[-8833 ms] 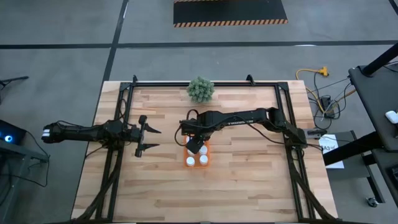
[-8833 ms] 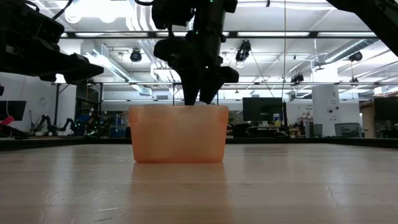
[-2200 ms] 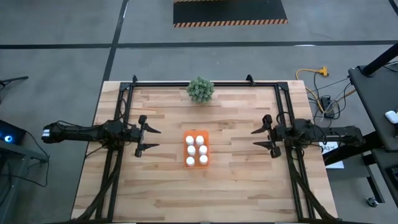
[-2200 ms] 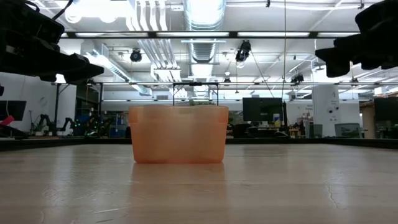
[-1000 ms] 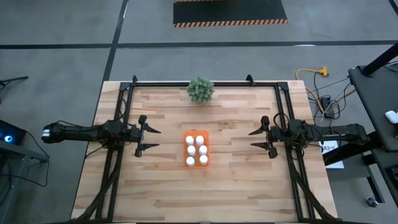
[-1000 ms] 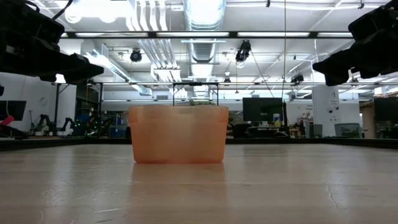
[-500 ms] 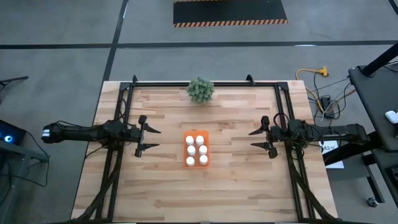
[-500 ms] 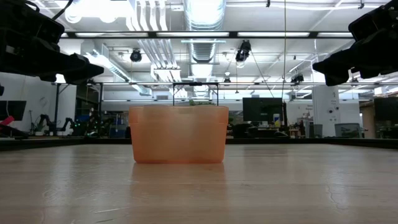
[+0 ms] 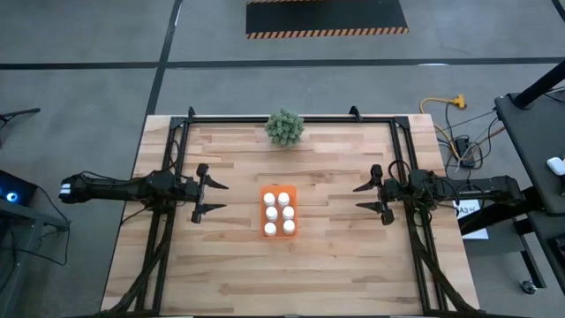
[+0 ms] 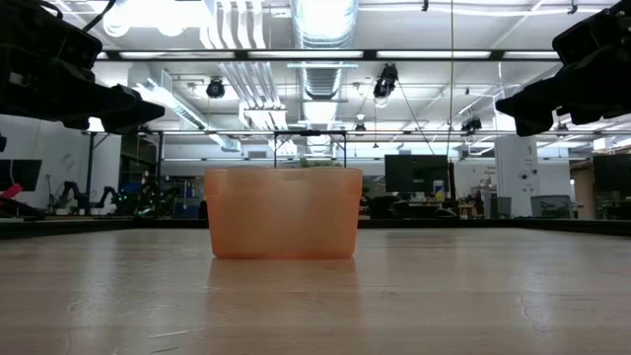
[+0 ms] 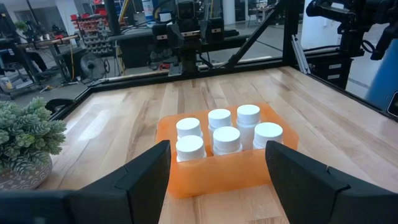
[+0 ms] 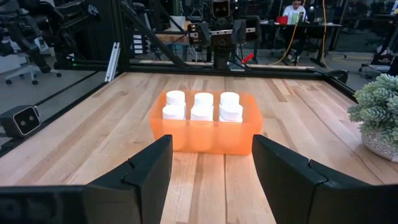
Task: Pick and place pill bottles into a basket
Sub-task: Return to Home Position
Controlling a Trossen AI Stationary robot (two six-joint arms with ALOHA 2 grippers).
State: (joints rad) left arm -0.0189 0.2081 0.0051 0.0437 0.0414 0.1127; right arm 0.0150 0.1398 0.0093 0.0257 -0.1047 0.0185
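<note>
1. Jaws of the right gripper (image 9: 364, 198) stand wide apart and hold nothing. It hangs right of centre in the high view, facing the basket (image 9: 279, 235) from well apart.
2. The left gripper (image 9: 216, 197) mirrors it left of centre, equally spread and empty; that arm waits.
3. The basket sits at the centre of the table (image 9: 353, 256). All six pill bottles (image 9: 286, 213) stand upright inside it in a two-by-three block, caps up, and none lies on the bare wood.
4. The placing looks finished, so the step in hand is judged to be the retreat to rest. The right arm does this well by drawing back along its own line, clear above the wood. It should not swing toward the basket or the plant (image 9: 284, 127) at the upper middle.
5. Leaving the jaws spread seems safest, since nothing needs gripping.
</note>
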